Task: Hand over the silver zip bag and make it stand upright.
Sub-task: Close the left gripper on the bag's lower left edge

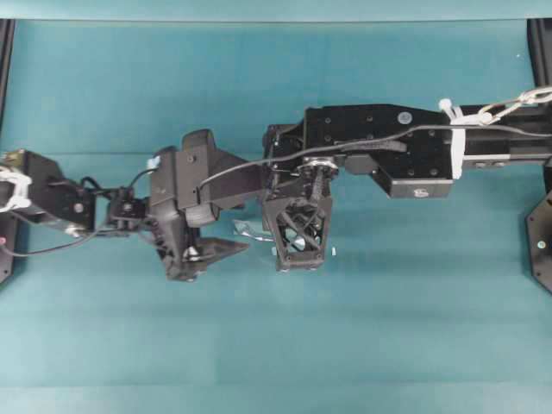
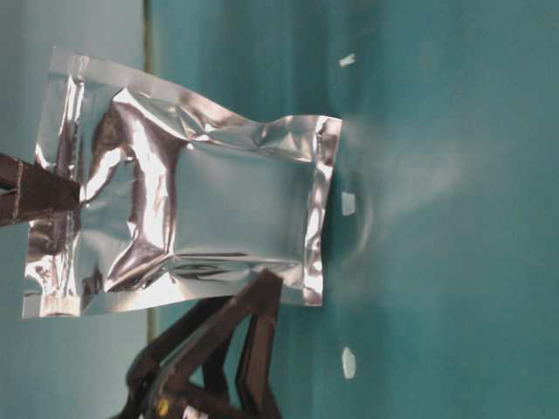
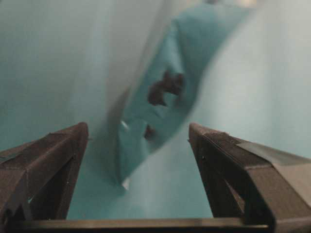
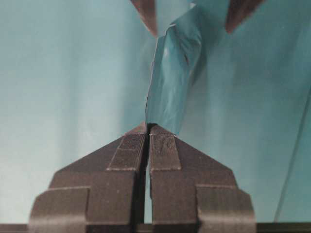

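Observation:
The silver zip bag (image 2: pixel 201 201) hangs long side up, its lower edge at or just above the teal table. My right gripper (image 4: pixel 148 127) points down from above and is shut on the bag's top edge; its fingers (image 2: pixel 39 188) pinch the flat seal. From overhead only a sliver of the bag (image 1: pixel 245 231) shows beside the right gripper (image 1: pixel 297 237). My left gripper (image 3: pixel 138 131) stands open, level with the bag, which is seen edge-on (image 3: pixel 155 111) just ahead of its fingertips. In the table-level view its fingers (image 2: pixel 218 336) reach up to the bag's side edge.
Small white specks (image 2: pixel 348 203) lie on the teal table (image 1: pixel 388 328) near the bag. Both arms meet at the table's middle. Black frame posts (image 1: pixel 542 233) stand at the left and right edges.

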